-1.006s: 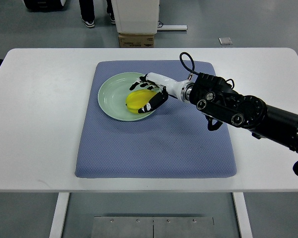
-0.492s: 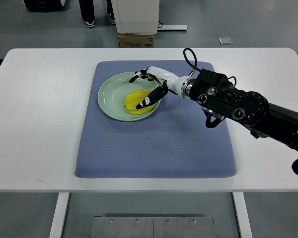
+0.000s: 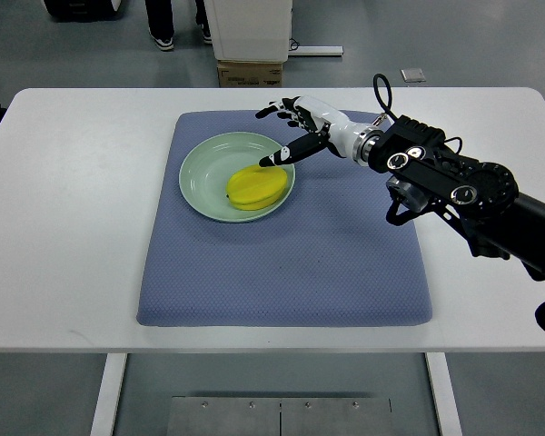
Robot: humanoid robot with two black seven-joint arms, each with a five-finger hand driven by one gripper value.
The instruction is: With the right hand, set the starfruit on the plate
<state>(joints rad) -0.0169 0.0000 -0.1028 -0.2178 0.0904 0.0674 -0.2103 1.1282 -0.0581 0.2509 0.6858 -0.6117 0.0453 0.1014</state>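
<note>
Currently: yellow starfruit (image 3: 255,186) on green plate (image 3: 203,168), blue mat (image 3: 282,263) beneath; right hand (image 3: 300,130) empty, fingers spread, above plate's far-right rim.

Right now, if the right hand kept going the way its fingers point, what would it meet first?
The right hand, open, points left and slightly away from the robot, over the plate's far-right rim. What it would meet first going straight, whether something at the plate or, passing over it, the mat or the table beyond, can't be told; its height is unclear from one view.
</note>
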